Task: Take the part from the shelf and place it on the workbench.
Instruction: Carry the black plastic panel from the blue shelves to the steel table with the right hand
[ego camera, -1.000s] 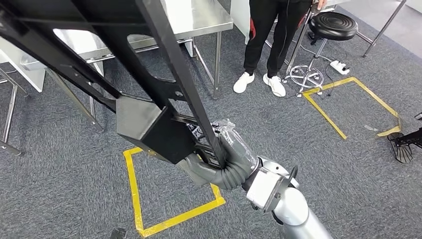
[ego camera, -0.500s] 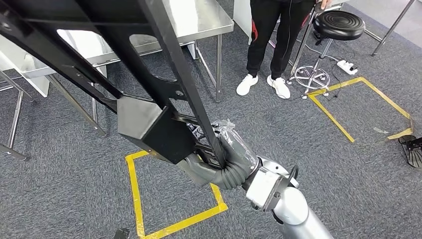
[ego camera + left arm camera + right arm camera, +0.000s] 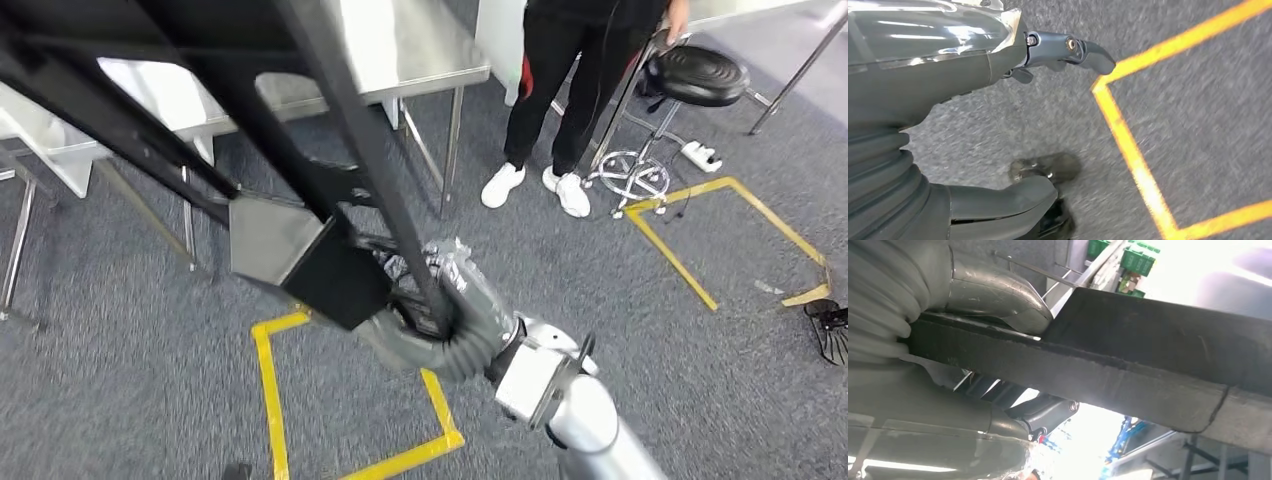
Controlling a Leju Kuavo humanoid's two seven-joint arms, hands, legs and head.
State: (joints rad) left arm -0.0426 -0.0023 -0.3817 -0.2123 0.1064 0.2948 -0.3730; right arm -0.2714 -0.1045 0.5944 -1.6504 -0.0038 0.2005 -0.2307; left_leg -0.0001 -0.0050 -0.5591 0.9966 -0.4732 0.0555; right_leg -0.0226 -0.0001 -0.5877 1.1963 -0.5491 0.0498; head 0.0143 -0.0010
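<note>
Part in hand, in transit; placement on the workbench outstanding.
One long black metal frame part is held above the grey carpet, the right hand wrapped around a bar; the left hand hangs with fingers apart, holding nothing. One steel workbench ahead, one person, one black stool.

Black frame part in my grasp.
It was long, with slanted bars and a boxy block, held aloft over the carpet.
</note>
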